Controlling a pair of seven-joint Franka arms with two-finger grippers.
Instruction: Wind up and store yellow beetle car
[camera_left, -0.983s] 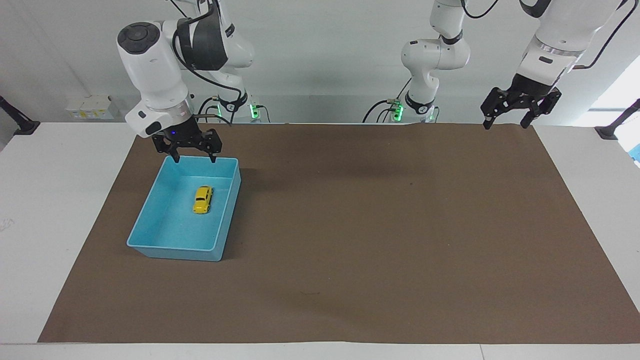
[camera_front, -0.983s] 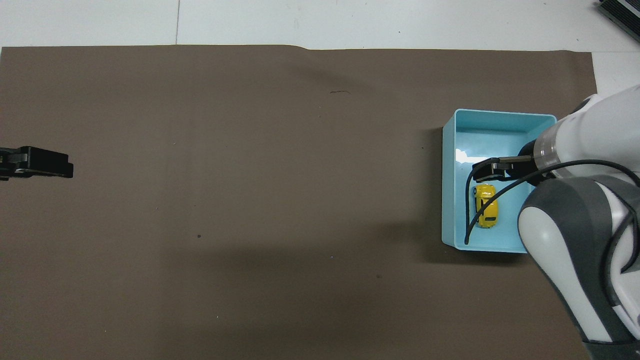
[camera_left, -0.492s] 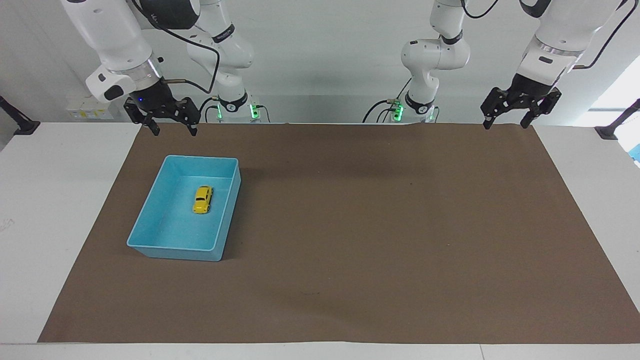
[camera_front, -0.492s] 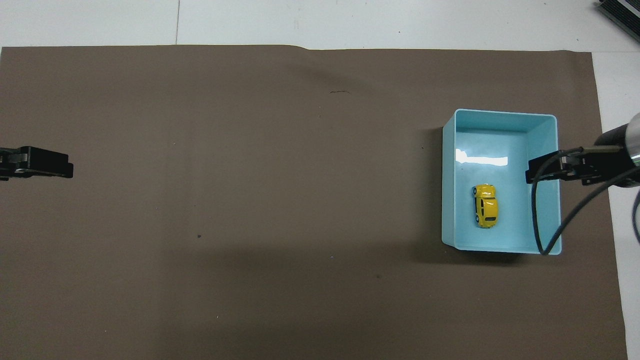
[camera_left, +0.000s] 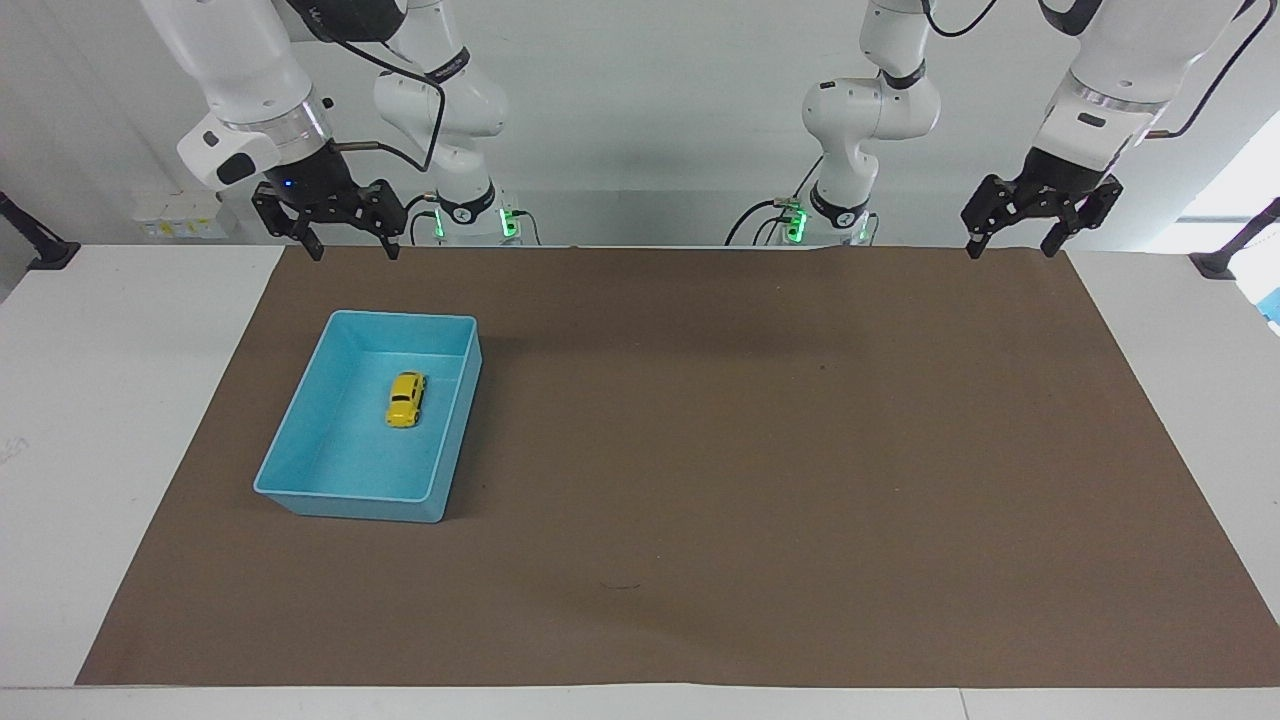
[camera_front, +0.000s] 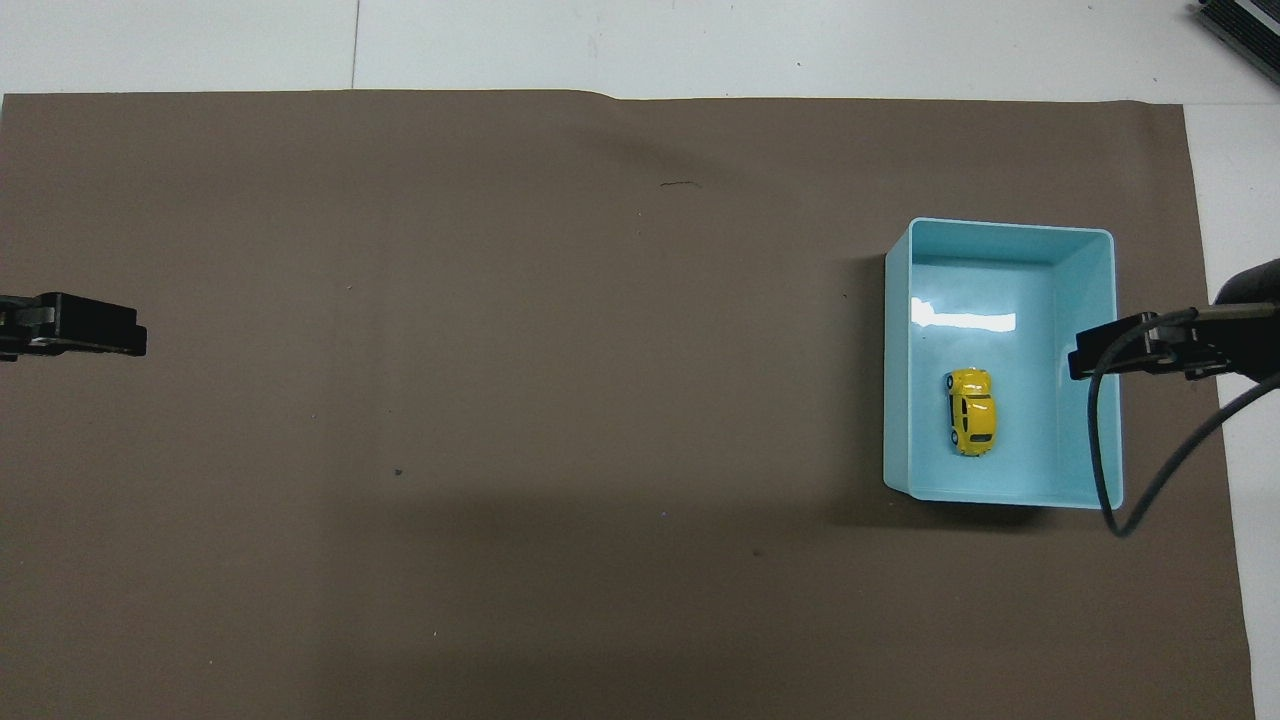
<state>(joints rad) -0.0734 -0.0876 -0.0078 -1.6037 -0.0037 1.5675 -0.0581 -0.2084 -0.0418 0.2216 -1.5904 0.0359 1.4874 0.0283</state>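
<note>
car (camera_left: 406, 399) in bin (camera_left: 300, 470), below and clear of right end effector (camera_left: 345, 250) | both end effectors wide open, empty; left end effector (camera_left: 1008, 247) waits | car likely light, rigid, slick; pinch its flanks

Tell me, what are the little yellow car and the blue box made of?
The yellow beetle car looks like glossy painted metal or hard plastic; its rounded body shines, but the look cannot settle which. The light-blue bin looks like smooth moulded plastic: thin even walls, rounded corners, and a bright glare patch on its floor in the overhead view.
</note>
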